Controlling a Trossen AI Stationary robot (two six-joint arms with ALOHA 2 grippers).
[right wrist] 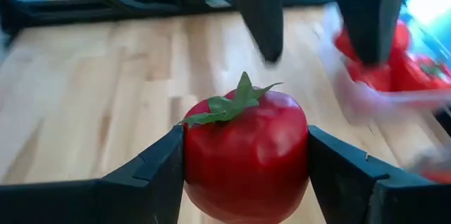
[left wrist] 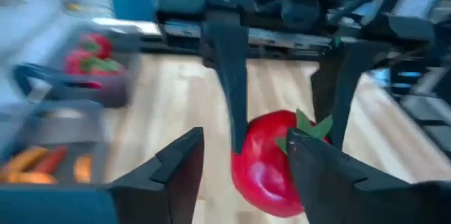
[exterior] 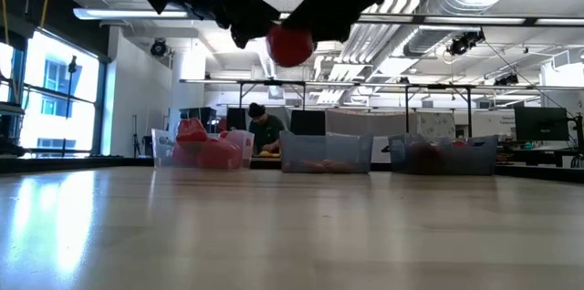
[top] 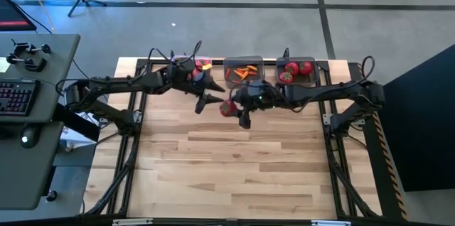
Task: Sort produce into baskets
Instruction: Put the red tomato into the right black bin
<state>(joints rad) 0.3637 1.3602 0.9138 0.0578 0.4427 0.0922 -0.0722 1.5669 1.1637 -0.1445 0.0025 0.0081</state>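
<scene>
High view: right gripper [top: 238, 114] clamps a tomato [top: 228, 108]; left gripper [top: 207, 103] gapes; middle basket [top: 244, 62] holds carrots [top: 243, 73].

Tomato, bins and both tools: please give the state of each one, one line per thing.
Tomato: lifted off the table, held between the right tool's fingers.
Right tool: shut on the tomato.
Left tool: open, fingers beside the tomato, not gripping it.
Clear bin: upright, holds red produce.
Middle bin: upright, holds orange pieces.
Right bin: upright, holds tomatoes.
</scene>
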